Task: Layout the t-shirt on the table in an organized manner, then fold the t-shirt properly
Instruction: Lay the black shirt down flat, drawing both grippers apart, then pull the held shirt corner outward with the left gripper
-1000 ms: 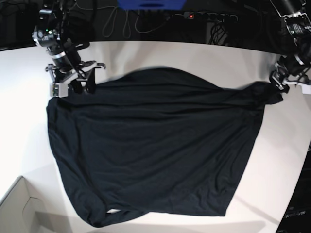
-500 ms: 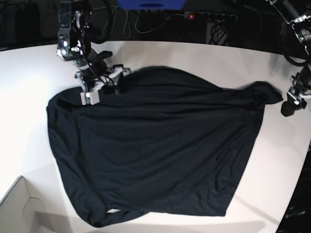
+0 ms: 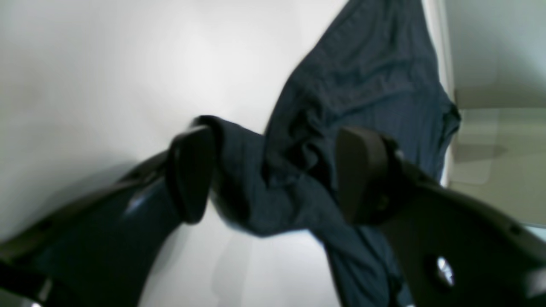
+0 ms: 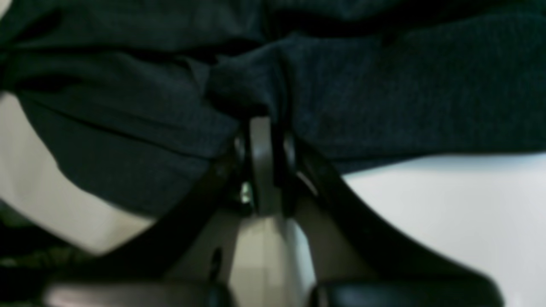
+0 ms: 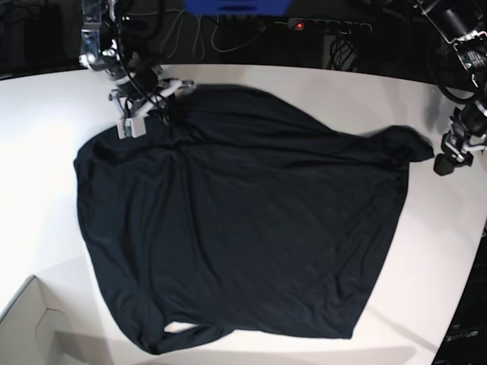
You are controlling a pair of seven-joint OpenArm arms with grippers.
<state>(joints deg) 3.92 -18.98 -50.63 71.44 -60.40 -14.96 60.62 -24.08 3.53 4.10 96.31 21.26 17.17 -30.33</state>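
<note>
2 claws: right claw [image 4: 264,128] clamped on t-shirt [image 5: 243,228], left claw [image 3: 273,170] spread apart.

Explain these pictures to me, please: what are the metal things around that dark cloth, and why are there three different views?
It is a robot with two arms. One camera looks down from above; the other two sit on the wrists, just behind the grippers. A black t-shirt lies spread on a white table. The right gripper, at top left in the overhead view, is shut, pinching the shirt's edge. The left gripper, at the overhead view's right edge, is open with nothing between its fingers. A cardboard box shows at the corner.
</note>
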